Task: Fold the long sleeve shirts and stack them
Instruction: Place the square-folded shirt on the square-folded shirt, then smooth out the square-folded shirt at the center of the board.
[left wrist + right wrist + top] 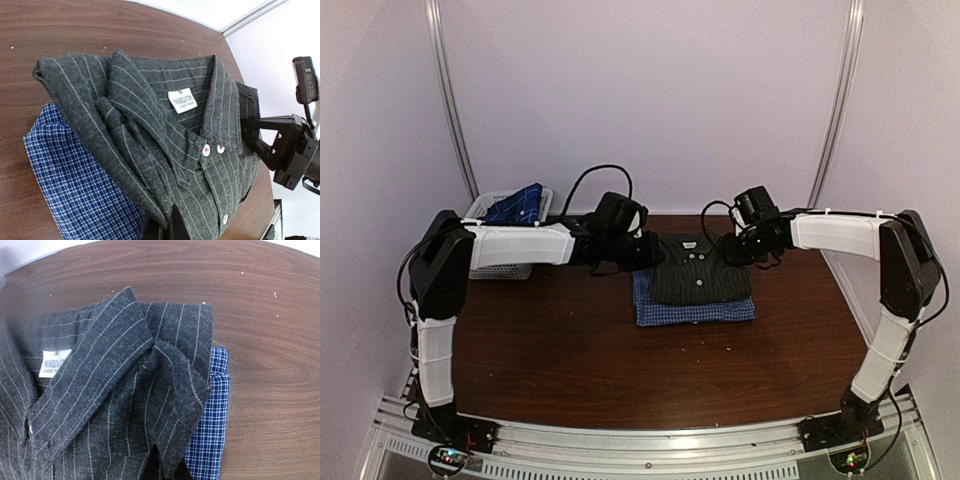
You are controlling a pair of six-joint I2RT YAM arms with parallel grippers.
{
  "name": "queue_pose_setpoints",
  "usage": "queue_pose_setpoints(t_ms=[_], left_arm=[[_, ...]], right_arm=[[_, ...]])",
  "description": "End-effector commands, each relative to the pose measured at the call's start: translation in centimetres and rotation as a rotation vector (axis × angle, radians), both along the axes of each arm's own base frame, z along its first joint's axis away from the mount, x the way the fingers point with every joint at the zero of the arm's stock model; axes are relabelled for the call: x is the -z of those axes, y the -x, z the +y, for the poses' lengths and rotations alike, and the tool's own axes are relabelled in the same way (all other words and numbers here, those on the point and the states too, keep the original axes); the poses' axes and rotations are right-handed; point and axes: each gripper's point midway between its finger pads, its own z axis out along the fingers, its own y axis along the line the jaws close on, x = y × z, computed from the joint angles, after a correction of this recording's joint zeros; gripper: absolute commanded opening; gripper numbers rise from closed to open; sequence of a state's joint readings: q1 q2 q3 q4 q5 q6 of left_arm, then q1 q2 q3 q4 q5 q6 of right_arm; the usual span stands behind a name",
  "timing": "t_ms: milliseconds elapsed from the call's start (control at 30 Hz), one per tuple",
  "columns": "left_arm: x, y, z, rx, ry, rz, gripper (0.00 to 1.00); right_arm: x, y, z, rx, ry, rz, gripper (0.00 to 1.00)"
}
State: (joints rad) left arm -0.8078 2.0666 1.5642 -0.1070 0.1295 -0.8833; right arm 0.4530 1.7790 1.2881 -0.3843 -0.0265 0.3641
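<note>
A folded charcoal pinstripe shirt (698, 272) lies collar up on top of a folded blue-and-white check shirt (695, 311) at the middle back of the table. My left gripper (648, 252) sits at the pinstripe shirt's left shoulder. In the left wrist view its dark fingers (175, 225) are shut on a fold of the pinstripe cloth (165, 130), with the check shirt (75, 185) beneath. My right gripper (733, 250) is at the right shoulder, shut on the cloth edge (170, 405) beside the check shirt (212, 425). A navy plaid shirt (520, 205) lies in the basket.
A white mesh basket (490, 212) stands at the back left, behind my left arm. The brown wooden table (570, 340) spreads out in front of the stack. The right gripper's black body (285, 145) shows in the left wrist view.
</note>
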Motion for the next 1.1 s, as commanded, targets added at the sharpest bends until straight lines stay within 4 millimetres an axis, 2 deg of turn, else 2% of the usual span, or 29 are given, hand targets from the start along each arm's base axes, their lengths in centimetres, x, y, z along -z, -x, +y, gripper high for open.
queue_pose_setpoints(t_ms=[0, 100, 233, 333, 433, 567, 667, 767, 833, 1000, 1067], left_arm=[[-0.1, -1.4, 0.0, -0.043, 0.006, -0.021, 0.0], [2.0, -1.7, 0.6, -0.061, -0.023, 0.015, 0.0], [5.3, -2.0, 2.0, -0.089, -0.061, 0.066, 0.0], [6.5, -2.3, 3.0, -0.102, -0.071, 0.082, 0.0], [7.1, -2.6, 3.5, -0.104, -0.08, 0.088, 0.08], [7.4, -2.8, 3.8, -0.101, -0.09, 0.085, 0.1], [7.5, -2.7, 3.7, -0.097, -0.091, 0.086, 0.1], [7.6, -2.7, 3.7, -0.096, -0.091, 0.089, 0.1], [7.6, -2.5, 3.6, -0.091, -0.087, 0.092, 0.1], [7.8, -2.5, 3.7, -0.093, -0.09, 0.095, 0.09], [7.9, -2.4, 3.8, -0.095, -0.094, 0.097, 0.09]], right_arm=[[0.4, -1.0, -0.2, -0.003, -0.004, -0.018, 0.0], [1.6, -1.1, -0.8, 0.009, 0.011, 0.004, 0.01], [2.8, -1.0, -2.0, 0.028, 0.042, 0.036, 0.19], [2.7, -0.4, -2.9, 0.04, 0.076, 0.053, 0.32], [1.5, 0.4, -3.8, 0.067, 0.097, 0.039, 0.39], [-1.3, 1.8, -3.8, 0.08, 0.059, -0.007, 0.4], [-3.2, 2.8, -2.8, 0.067, 0.043, -0.05, 0.39], [-3.9, 3.4, -1.5, 0.048, 0.016, -0.064, 0.36], [-3.4, 3.6, -0.4, 0.024, -0.009, -0.056, 0.34], [0.9, 4.5, 0.9, -0.003, -0.044, 0.027, 0.3], [2.6, 5.3, 0.9, 0.002, -0.06, 0.052, 0.29]])
